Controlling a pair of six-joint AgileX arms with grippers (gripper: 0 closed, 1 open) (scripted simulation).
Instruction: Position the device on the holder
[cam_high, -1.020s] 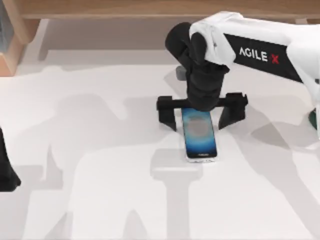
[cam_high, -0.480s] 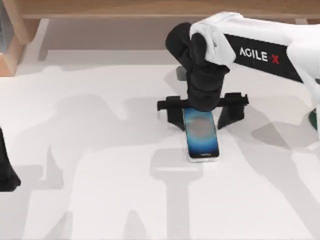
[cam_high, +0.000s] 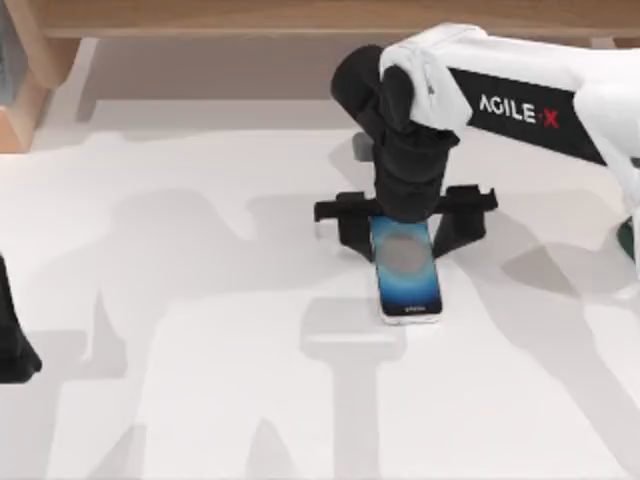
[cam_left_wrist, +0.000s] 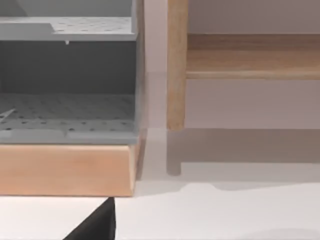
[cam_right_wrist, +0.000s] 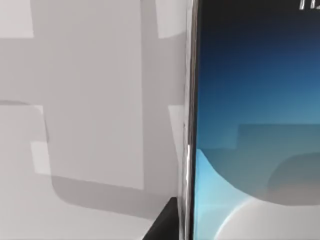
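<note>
Your right gripper (cam_high: 407, 205) sits over the smartphone's (cam_high: 406, 268) far end; you cannot tell how its fingers stand. The phone's near edge lies on the white table (cam_high: 200, 380), with broad bare surface left and forward. Your left arm (cam_high: 12, 340) is parked at the left edge.

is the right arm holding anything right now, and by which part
Apparently the smartphone, by its far end, where the right end effector covers it. The fingers themselves are hidden, so the hold isn't certain.
</note>
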